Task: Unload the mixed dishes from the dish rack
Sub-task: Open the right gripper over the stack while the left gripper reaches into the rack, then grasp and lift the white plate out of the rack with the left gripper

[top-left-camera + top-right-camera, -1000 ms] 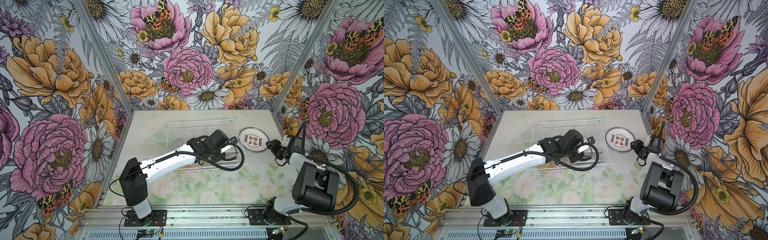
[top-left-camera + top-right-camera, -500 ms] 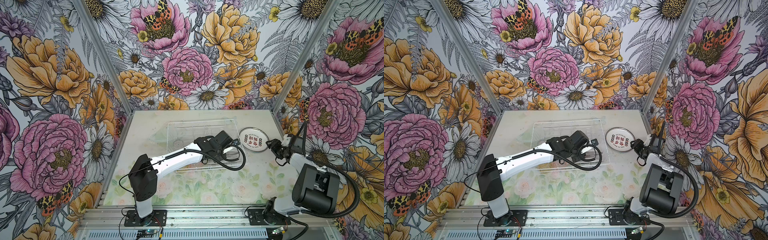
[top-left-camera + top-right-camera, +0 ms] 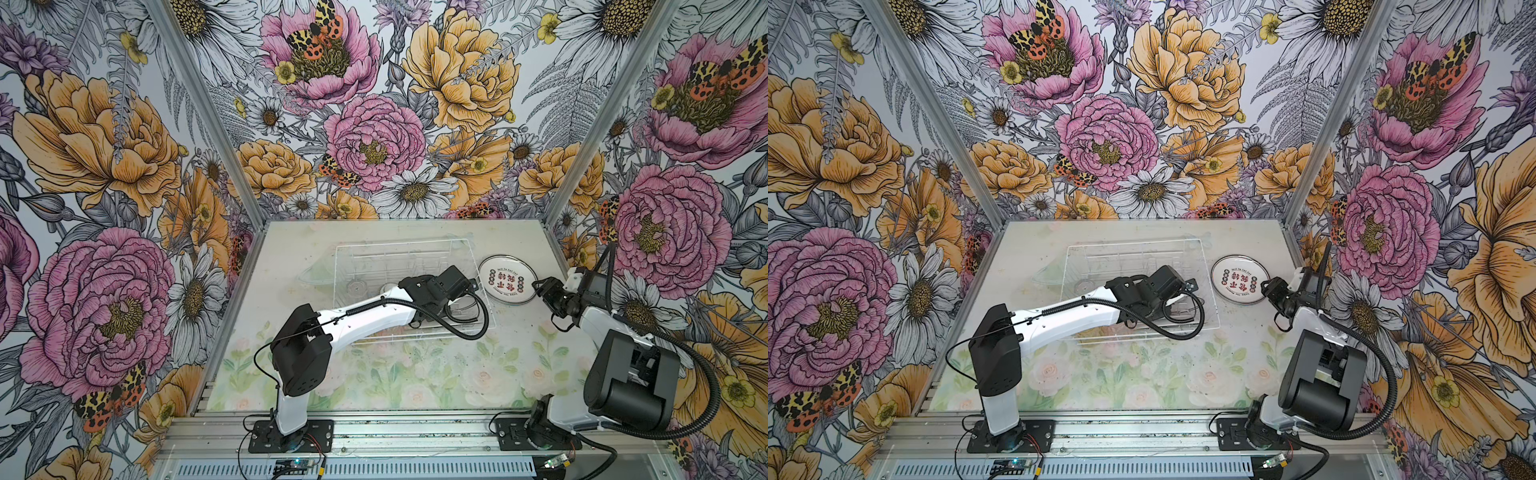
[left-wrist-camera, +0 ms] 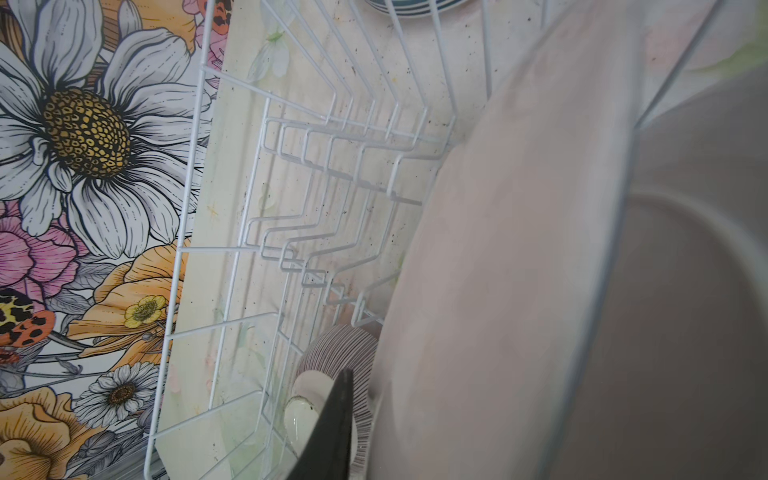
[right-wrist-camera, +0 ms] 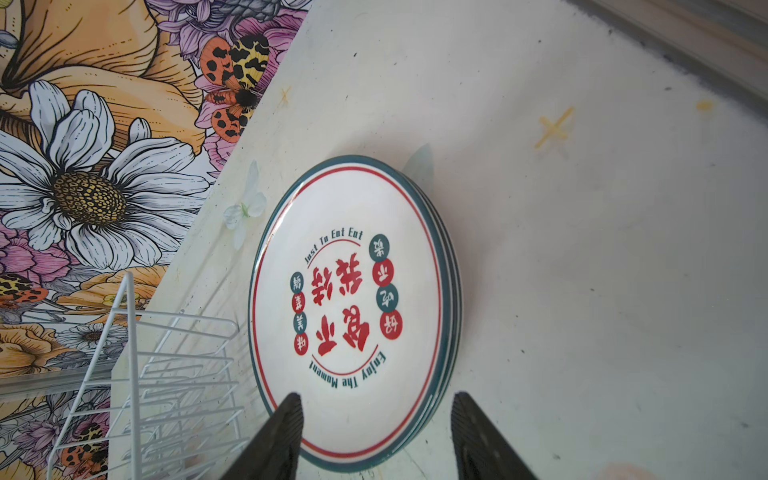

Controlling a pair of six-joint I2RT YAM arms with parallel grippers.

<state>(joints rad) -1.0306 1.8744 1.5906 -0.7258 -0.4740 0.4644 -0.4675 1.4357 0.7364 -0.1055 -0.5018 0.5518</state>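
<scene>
a pale plate point(image 4: 519, 270) is being propped in the dish rack point(image 4: 178, 249) on the bench point(image 3: 374, 374), the left claw point(image 3: 436, 303) beside it; removal is being judged in hand. pinched or not cannot be told, one finger point(image 4: 332, 415) alone being shown. a clean lift is being called for. the right claw point(image 5: 378, 401) is being held spread by the unloaded stack point(image 5: 349, 232).

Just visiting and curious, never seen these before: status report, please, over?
Left pincer at a plate in the dish rack, grip unclear. Right pincer open at the edge of the stacked plates. Striped bowl crowds the left pincer.
</scene>
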